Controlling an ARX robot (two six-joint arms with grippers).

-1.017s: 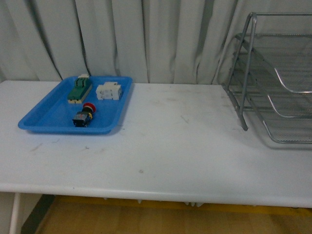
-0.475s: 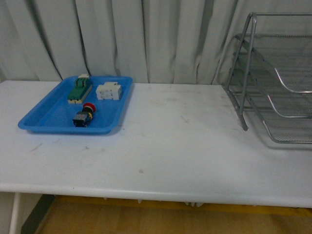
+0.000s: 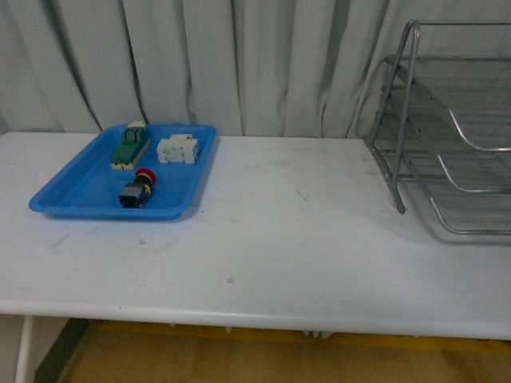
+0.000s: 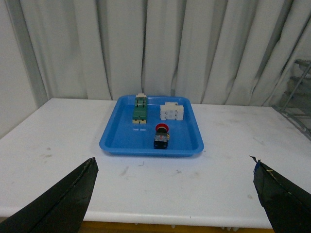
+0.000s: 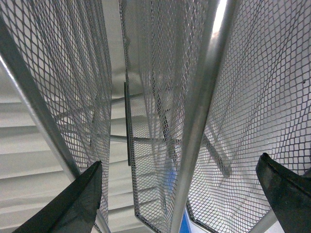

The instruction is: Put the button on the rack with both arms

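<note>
The button, red cap on a black and blue body, lies in the blue tray at the table's left; it also shows in the left wrist view. The silver wire rack stands at the right. Neither arm shows in the front view. My left gripper is open and empty, back from the tray above the table's front edge. My right gripper is open and empty, close against the rack's mesh tiers.
In the blue tray a green-and-cream component and a white block lie behind the button. A grey curtain hangs behind the white table. The table's front edge runs near the bottom of the front view.
</note>
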